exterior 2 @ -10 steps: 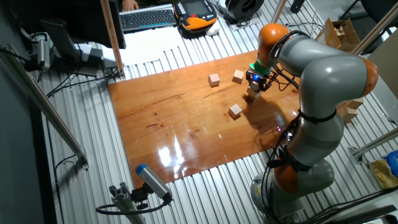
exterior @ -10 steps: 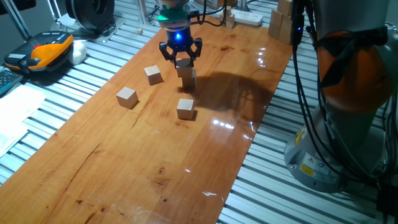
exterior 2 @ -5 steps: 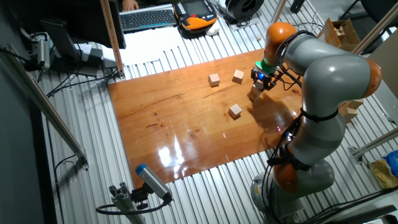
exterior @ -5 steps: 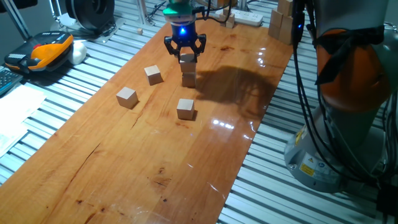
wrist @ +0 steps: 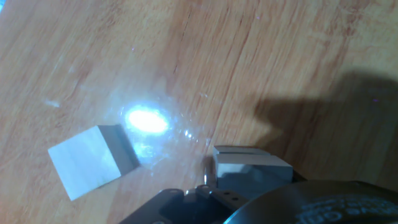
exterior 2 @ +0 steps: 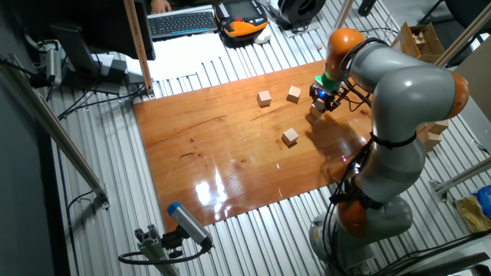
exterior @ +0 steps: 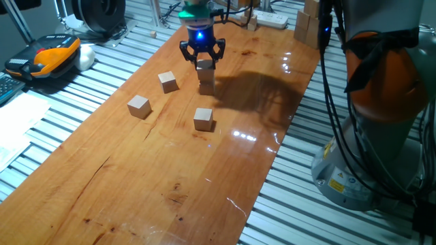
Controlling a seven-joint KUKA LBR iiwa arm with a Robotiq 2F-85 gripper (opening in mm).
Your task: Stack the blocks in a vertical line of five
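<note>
Two blocks stand stacked at the far end of the wooden table (exterior: 136, 177), the upper block (exterior: 205, 67) on the lower block (exterior: 206, 86). My gripper (exterior: 204, 60) hangs right over this stack (exterior 2: 313, 115), with its fingers closed on the upper block. Three more blocks lie singly: one block (exterior: 167, 82) left of the stack, another block (exterior: 139, 106) further left, and the nearest block (exterior: 203, 119). In the hand view the stack's top (wrist: 252, 160) sits low in the frame and a loose block (wrist: 87, 163) lies to its left.
Larger pale wooden blocks (exterior: 310, 24) and a white power strip (exterior: 272, 19) sit beyond the table's far end. An orange and black device (exterior: 51, 54) rests on the slatted surface at the left. The arm's base (exterior: 381, 109) stands at the right.
The gripper has shifted slightly right and still grips the upper block, which now sits squarely on the lower one. Nothing differs over the last half second.
</note>
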